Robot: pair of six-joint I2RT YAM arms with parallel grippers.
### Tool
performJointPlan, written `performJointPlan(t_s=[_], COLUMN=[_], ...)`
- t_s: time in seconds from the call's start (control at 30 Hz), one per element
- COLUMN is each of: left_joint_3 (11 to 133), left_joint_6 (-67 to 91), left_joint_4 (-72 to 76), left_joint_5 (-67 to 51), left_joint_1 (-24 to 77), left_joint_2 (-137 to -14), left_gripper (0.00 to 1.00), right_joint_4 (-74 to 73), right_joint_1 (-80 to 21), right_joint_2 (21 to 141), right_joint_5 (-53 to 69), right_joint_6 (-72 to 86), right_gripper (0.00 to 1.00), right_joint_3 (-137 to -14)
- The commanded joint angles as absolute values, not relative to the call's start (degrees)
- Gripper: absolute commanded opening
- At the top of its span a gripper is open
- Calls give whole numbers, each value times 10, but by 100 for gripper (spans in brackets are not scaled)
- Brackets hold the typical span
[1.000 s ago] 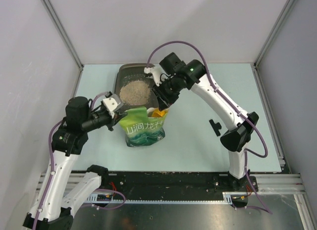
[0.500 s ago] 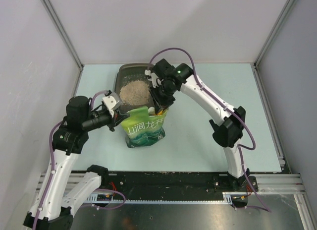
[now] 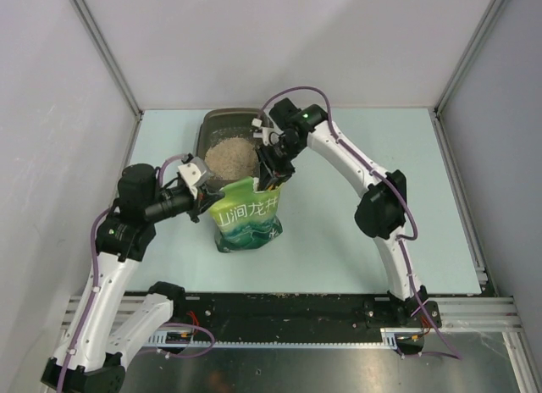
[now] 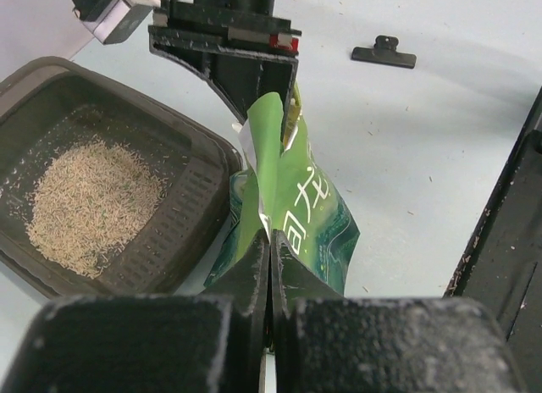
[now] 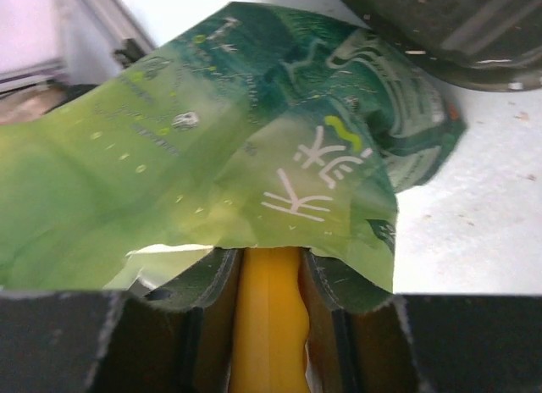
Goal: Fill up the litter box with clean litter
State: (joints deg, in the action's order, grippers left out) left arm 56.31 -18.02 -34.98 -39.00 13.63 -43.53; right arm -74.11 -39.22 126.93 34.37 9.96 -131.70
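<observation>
The litter box (image 3: 208, 120) sits toward the far side of the counter (image 3: 339, 240), with a patch of clean litter (image 3: 227, 158) spread across its floor. Just in front of it the green pouch (image 3: 246, 219) stands upright, touching the near rim. The left tool (image 4: 269, 240) is pinched shut on the pouch's top edge. The right tool (image 5: 269, 274) clamps the yellow-orange scoop (image 5: 269, 325), its fingers at the pouch's open mouth. A black clip (image 4: 384, 52) lies apart on the counter
</observation>
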Motion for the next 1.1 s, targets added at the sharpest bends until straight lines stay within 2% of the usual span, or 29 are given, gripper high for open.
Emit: performJointPlan(t_s=[0.0, 0.13, 0.57, 0.73, 0.93, 1.03, 1.07], left_joint_3=[563, 572, 563, 560, 583, 596, 604], left_joint_6=[-178, -180, -284, -329, -332, -336, -337], left_joint_4=[-319, -322, -352, -352, -352, -352, -353], left_joint_5=[-403, -391, -341, -338, -323, -304, -299], left_joint_1=[133, 133, 134, 134, 134, 134, 134], left_joint_2=[-430, -428, -398, -419, -450, -466, -470], left_gripper=[0, 0, 0, 0, 0, 0, 0], right_joint_4=[-707, -698, -669, -658, -588, -516, -451], right_joint_1=[-354, -320, -208, -178, -149, -136, -134], right_joint_2=[1268, 1252, 1189, 1165, 1150, 1134, 1120], right_joint_5=[569, 639, 723, 722, 737, 754, 762], right_joint_6=[104, 112, 120, 136, 199, 247, 264], right_gripper=[0, 0, 0, 0, 0, 0, 0], right_joint_3=[-1315, -1302, -1219, -1188, -1163, -1110, -1083])
